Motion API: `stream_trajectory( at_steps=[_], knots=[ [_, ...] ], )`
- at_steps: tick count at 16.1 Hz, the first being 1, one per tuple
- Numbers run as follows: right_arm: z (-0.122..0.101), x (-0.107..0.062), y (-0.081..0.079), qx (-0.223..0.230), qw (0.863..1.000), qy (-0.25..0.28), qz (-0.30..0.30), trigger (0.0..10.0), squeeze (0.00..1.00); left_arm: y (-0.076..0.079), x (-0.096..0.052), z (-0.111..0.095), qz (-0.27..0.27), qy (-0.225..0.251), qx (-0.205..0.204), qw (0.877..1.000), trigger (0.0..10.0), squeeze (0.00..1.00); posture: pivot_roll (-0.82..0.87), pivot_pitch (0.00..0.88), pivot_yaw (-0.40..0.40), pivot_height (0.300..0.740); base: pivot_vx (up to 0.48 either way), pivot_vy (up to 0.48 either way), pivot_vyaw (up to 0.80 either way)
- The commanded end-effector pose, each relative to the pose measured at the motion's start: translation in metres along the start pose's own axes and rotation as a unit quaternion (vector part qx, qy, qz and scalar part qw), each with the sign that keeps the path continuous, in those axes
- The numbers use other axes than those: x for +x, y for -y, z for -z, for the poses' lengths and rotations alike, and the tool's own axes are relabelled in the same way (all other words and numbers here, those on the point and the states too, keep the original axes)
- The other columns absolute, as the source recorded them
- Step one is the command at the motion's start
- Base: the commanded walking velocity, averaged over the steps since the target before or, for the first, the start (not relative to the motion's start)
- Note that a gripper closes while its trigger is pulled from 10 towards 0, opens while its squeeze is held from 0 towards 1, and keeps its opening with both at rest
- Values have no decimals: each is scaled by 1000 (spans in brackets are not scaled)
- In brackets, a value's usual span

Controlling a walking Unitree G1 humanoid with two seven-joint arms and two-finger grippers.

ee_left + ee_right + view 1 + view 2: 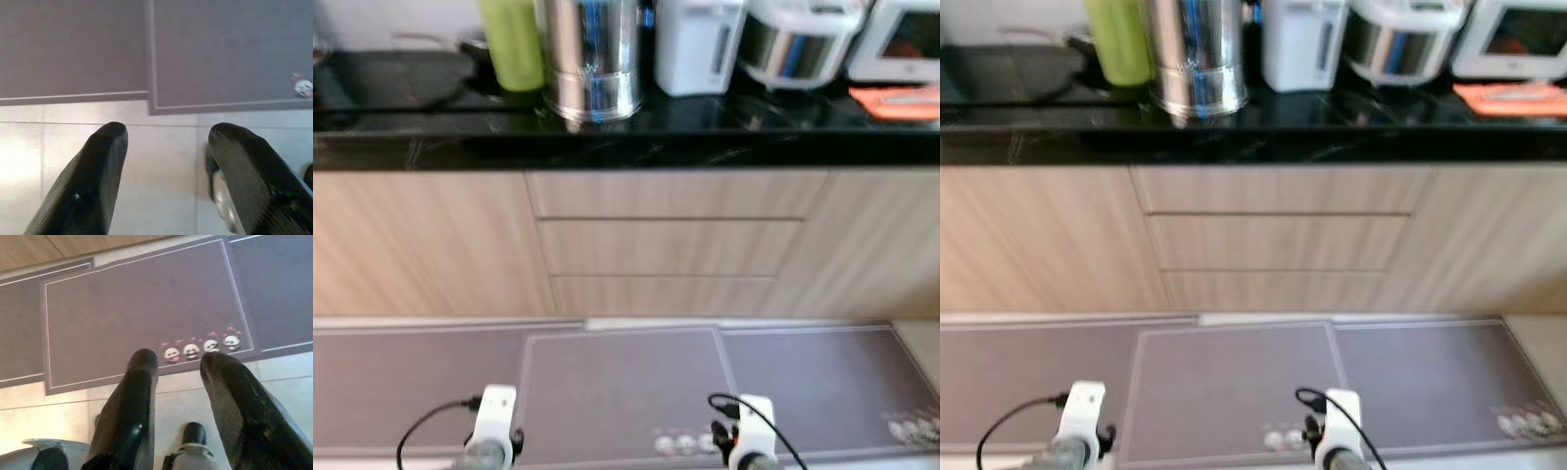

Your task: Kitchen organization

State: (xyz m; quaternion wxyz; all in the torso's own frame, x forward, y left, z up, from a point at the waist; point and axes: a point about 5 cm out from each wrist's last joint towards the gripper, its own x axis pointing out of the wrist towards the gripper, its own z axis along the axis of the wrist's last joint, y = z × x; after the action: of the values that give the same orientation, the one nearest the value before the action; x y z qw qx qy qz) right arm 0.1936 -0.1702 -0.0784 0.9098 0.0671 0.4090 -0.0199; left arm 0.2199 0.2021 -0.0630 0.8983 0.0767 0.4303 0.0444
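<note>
Counter (705,132): black, glossy, running across the top of the head views, above pale wood cabinets.
Drawers (671,245): three stacked fronts in the middle of the cabinets, all closed.
Green bottle (512,44): upright on the counter, towards the left, just beside the steel canister.
Steel canister (592,59): shiny, upright, near the counter's front edge.
White water boiler (697,44): upright, just right of the canister.
Rice cooker (800,39): white and silver, right of the boiler.
White appliance (906,39): at the far right of the counter, cut off by the frame edge; orange cloth (898,101) lying flat in front of it.
Dark pan (386,78): on the counter at the far left, blurred.
Mats (622,387): grey, laid side by side on the floor along the cabinet base; small cartoon figures (200,348) printed near one mat's edge.
Floor (156,161): pale tiles, showing below the mats in both wrist views.
Left gripper (166,139): hanging low over the tiles just short of the mats' edge, fingers spread apart, nothing between them.
Right gripper (178,364): hanging low above the mat edge with the printed figures, fingers spread apart, holding nothing.
Wrists: white wrist units with black cables at the bottom of the head views, well apart from the counter and everything on it.
</note>
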Motion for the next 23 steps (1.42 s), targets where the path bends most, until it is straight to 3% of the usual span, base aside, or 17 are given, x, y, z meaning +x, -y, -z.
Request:
stream_trajectory(
  at_steps=[1,10,20,23],
  knots=[
    [5,-3,12,-1,1000,-8,15,10000,0,8,0,-1,11,-2,10,1000,10000,0,8,0,14,740,0,0,0],
    [6,-3,12,1,1000,-10,14,10000,0,13,1,-13,21,20,12,1000,10000,0,12,0,14,740,0,0,0],
    [9,-4,13,-25,999,-19,9,10000,0,19,0,-5,25,6,31,999,10000,0,11,0,7,740,0,0,0],
    [11,-4,13,-14,1000,-20,11,10000,0,20,0,-3,26,4,32,999,10000,0,11,0,5,740,0,0,0]
  ],
)
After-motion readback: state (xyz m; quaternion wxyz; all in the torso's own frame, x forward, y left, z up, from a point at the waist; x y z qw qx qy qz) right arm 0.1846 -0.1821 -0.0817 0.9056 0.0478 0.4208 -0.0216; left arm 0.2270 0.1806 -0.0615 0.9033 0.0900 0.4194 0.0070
